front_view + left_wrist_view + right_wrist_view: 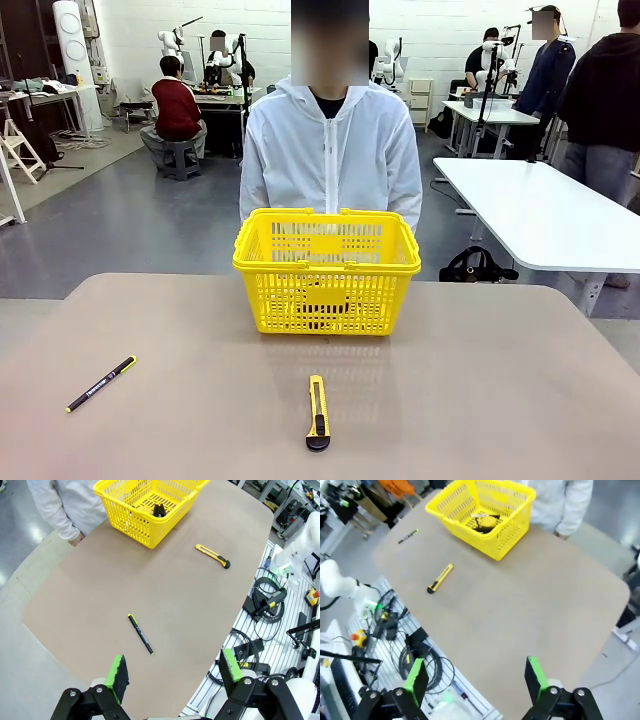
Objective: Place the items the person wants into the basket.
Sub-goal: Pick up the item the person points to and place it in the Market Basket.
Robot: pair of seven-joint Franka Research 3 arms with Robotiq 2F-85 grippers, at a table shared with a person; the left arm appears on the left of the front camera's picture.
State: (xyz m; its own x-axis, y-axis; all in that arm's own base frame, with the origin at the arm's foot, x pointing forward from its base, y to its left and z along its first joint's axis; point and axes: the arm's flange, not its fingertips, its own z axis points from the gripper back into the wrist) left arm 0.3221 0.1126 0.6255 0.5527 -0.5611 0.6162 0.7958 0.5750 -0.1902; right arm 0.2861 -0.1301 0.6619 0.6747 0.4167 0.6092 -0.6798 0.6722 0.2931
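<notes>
Both wanted items appear to lie inside the basket (327, 272) already: the right wrist view shows the rounded yellow tape measure (486, 523) on the basket floor with a slim white marker (479, 515) lying just beside it, though the marker is small and hard to make out. The basket stands at the far middle of the table (500, 400), right before the person (330, 150), and well apart from both arms. The left gripper (172, 672) hangs released and empty above the near left edge; the right gripper (476, 677) is likewise spread wide and empty above the near right edge. Left on the table are the pen (101, 383), lying slantwise nearest the left gripper, and the knife (317, 411), its long axis running toward the basket, midway between the arms. Neither belongs in the basket, so I judge no further reach is called for.
</notes>
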